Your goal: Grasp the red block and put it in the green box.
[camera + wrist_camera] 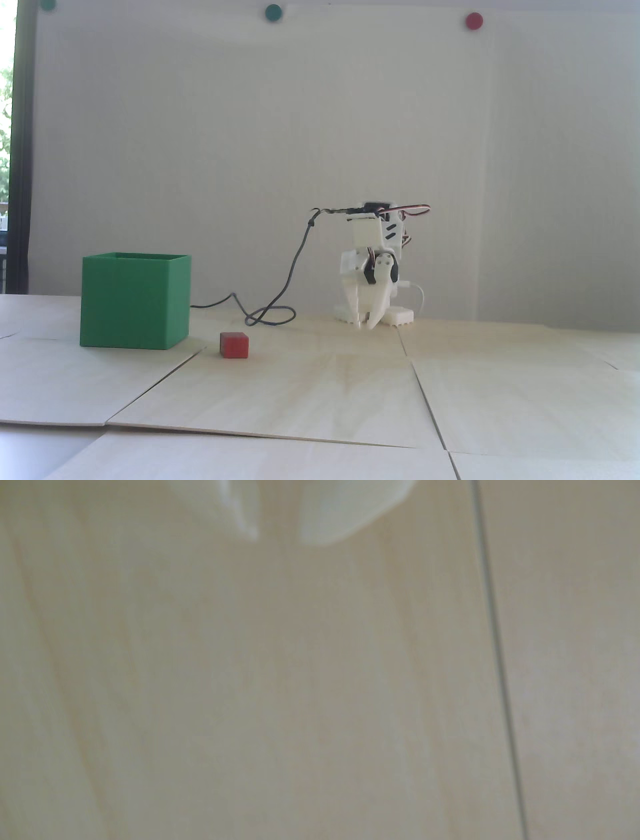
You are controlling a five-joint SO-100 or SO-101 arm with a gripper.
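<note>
Pale wood-panel bench [320, 390] against a plain white wall; three round wall dots along the top, two green, one red. Arm folded low at the back, claw [365, 325] pointing down at the bench, tips just above the surface. Wrist view: blurred, two white fingertips [322, 525] with a narrow gap, nothing between them; only bare wood and one panel seam below. Red block [234, 345] rests on the bench at roughly 8 o'clock from the claw, well apart. Green box [134, 305] sits near the block at its 9 o'clock, open top up. Judgement: rest pose, reach not yet begun. Grey cable [280, 300] loops behind the block.
</note>
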